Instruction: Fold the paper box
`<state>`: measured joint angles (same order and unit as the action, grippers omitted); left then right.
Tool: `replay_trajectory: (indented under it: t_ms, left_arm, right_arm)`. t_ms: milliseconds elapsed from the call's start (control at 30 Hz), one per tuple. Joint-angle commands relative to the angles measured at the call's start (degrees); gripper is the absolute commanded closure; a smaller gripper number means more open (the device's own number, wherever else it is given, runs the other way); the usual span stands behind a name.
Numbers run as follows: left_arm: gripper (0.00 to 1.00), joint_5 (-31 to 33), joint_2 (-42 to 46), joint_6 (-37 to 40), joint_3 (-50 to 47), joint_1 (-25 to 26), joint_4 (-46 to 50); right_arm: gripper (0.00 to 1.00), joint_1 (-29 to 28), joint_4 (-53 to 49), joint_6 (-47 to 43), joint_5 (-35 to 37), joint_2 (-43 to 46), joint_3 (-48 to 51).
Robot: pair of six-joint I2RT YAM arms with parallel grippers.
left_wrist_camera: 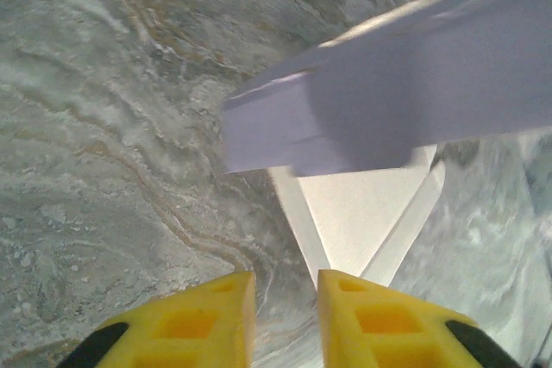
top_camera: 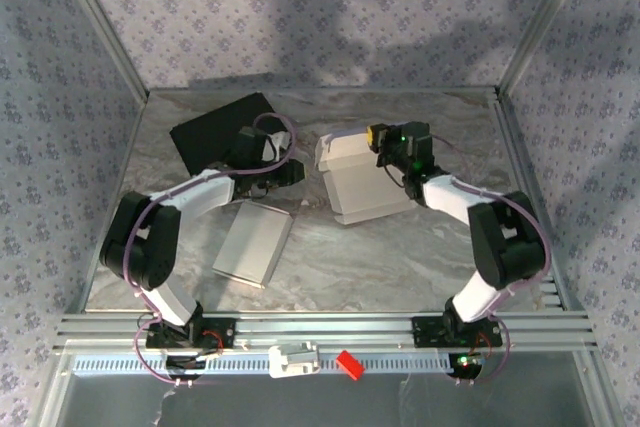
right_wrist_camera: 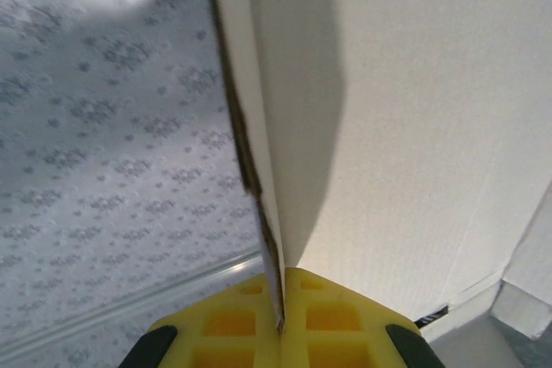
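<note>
Yellow fingers (right_wrist_camera: 345, 321) of right gripper (right_wrist_camera: 282, 282) pinch the white paper box (right_wrist_camera: 414, 127) wall, we note; left gripper (left_wrist_camera: 286, 290) barely parted, empty, box just ahead.

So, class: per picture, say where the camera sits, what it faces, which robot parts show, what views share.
Top external: above and behind the bases, looking down on table and paper box; both arms, left hand, right hand.
Left wrist: on the left arm, facing table and a box flap; its yellow fingers.
Right wrist: on the right arm, facing a box panel and patterned wall; its fingers pinch the panel.
Shared by all: the paper box.
</note>
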<state>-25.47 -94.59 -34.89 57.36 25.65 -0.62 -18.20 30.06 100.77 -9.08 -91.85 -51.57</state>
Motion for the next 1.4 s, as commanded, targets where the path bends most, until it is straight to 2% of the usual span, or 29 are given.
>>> replay_trajectory:
  t_ms: [0, 100, 167, 233, 333, 533, 867, 1367]
  left_arm:
    - [0.79, 3.7, -1.0, -15.3, 1.6, -0.1, -4.0]
    - [0.8, 3.3, -3.8, -25.9, -1.6, -0.1, -15.1]
    - [0.79, 2.4, -7.4, -33.5, -2.5, 0.2, -25.3]
    - [0.77, 2.8, -10.5, -38.3, -1.2, 0.7, -31.5]
    - [0.73, 4.6, -13.9, -42.3, 2.2, 1.7, -36.4]
    - [0.72, 6.9, -18.6, -49.7, 5.0, 3.9, -43.1]
    - [0.71, 8.4, -23.5, -57.0, 6.5, 7.3, -50.5]
    - [0.66, 11.3, -25.3, -57.6, 7.1, 8.5, -58.2]
  right_arm:
    - [1.0, 1.5, -18.3, 5.5, 4.0, 5.5, -5.0]
    - [1.0, 2.6, -25.1, 6.8, 4.2, 7.8, -7.7]
    - [1.0, 3.0, -26.0, 9.0, 4.7, 9.1, -7.5]
    - [1.0, 3.1, -27.1, 10.8, 5.4, 10.3, -7.6]
    - [1.0, 3.8, -27.2, 13.2, 6.3, 11.7, -7.3]
    - [1.0, 6.0, -27.1, 16.2, 6.2, 13.3, -8.0]
    - [1.0, 7.6, -25.4, 19.0, 6.1, 15.3, -6.3]
    - [1.0, 7.7, -23.7, 19.1, 4.8, 15.9, -5.8]
